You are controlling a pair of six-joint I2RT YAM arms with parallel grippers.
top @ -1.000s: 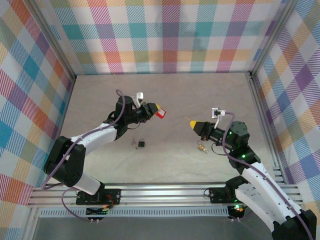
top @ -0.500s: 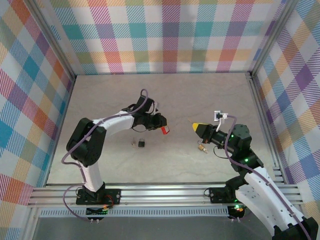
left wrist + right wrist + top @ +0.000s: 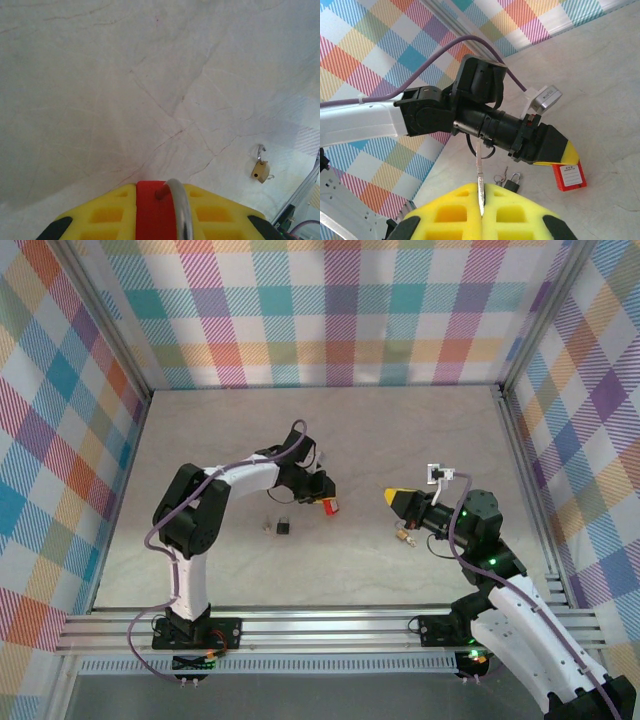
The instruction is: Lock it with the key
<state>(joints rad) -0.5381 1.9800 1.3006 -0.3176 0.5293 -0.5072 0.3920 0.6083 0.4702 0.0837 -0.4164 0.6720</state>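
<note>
Left hand point(image 3: 320, 501) swung inward gripping padlock point(image 3: 151, 212); right hand point(image 3: 481, 194) pinches key point(image 3: 479, 170).

Marbled table point(image 3: 200, 440) w/ black padlock point(image 3: 284, 528) + keys point(image 3: 268, 526), brass padlock point(image 3: 404, 536) well apart

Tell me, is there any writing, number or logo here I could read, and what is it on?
Red lock: white label with lines of dark print, too blurred to read.
Brass lock: too small to tell whether it has any marking.
Black lock: no legible marking.
Key: bare metal, no visible marking.
So nothing can be quoted from these pictures.
</note>
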